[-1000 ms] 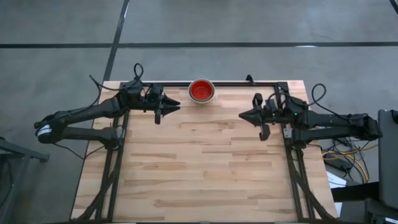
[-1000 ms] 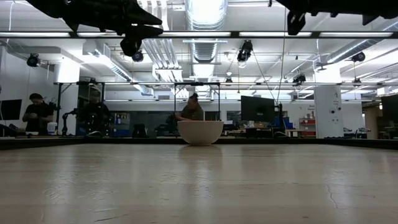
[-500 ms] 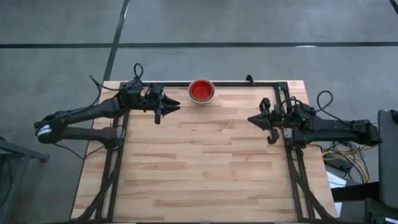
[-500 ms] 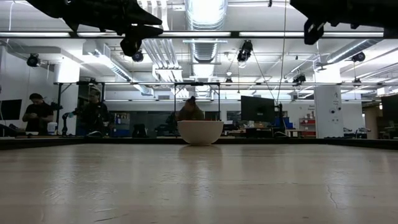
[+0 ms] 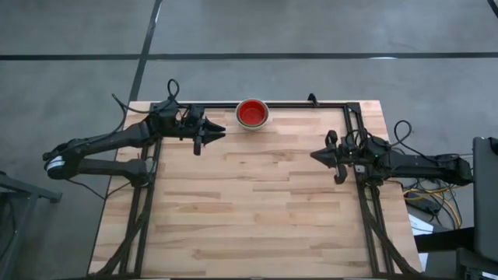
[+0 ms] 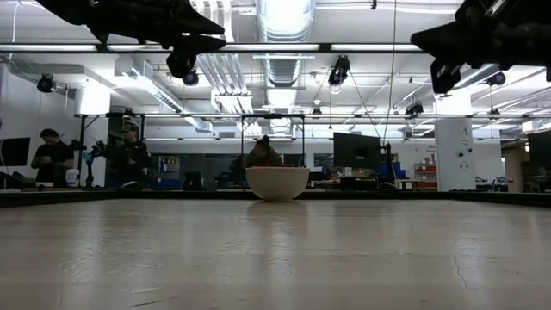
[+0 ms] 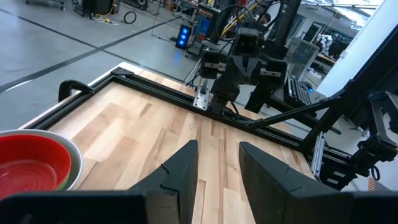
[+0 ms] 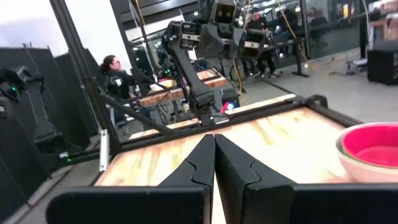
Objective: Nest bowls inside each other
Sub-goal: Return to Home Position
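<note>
Desk (image 5: 249, 210): open wood is left across middle and near side | bowls (image 5: 252, 113): stacked at far edge, red seen from above, pale wall seen low, count unclear | left claw (image 5: 220, 133): released, near stack | right claw (image 5: 314, 155): clenched empty, by right rail.

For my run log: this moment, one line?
red bowl in white bowl; left gripper beside it, jaws open; right gripper near right edge, jaws shut

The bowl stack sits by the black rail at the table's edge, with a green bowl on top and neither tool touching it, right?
No: the top bowl is red, not green, as the high view shows. The rest holds: the bowl stack sits by the black rail at the edge of the table, and neither the left tool nor the right tool touches it.
</note>
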Robot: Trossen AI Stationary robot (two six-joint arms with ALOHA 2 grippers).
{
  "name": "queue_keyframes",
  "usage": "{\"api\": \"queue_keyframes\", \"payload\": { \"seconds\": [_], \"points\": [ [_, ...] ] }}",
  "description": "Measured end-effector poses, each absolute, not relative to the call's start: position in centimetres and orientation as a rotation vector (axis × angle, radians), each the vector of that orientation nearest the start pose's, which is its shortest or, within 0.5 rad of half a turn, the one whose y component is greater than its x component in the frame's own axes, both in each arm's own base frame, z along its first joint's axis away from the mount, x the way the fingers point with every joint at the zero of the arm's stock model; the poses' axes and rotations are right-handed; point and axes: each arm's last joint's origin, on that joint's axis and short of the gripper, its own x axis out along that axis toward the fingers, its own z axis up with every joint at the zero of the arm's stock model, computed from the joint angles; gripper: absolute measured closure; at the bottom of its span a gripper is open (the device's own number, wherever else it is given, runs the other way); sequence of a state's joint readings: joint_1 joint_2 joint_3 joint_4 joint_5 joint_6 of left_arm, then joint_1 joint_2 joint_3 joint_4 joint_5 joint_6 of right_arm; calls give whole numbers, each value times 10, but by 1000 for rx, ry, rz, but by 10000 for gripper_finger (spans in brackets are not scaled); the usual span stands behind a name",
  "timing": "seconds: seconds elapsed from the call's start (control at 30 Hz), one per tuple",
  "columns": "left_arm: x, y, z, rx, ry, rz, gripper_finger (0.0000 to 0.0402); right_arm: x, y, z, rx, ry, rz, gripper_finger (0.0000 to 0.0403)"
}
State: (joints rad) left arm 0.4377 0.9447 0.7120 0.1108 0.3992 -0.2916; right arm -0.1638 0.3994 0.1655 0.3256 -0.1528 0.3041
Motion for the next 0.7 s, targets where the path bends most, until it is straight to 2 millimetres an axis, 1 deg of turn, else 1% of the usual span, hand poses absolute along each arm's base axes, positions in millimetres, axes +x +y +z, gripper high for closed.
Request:
{"api": "queue_keyframes", "payload": {
  "seconds": [0.1,0.4,0.7],
  "points": [
    [196,79,308,-341,105,55,280,121,-15,213,318,-101,10,394],
    [196,79,308,-341,105,55,280,112,-14,210,314,-158,22,394],
    [196,79,308,-341,105,54,280,108,-13,212,300,-199,29,394]
  ]
}}
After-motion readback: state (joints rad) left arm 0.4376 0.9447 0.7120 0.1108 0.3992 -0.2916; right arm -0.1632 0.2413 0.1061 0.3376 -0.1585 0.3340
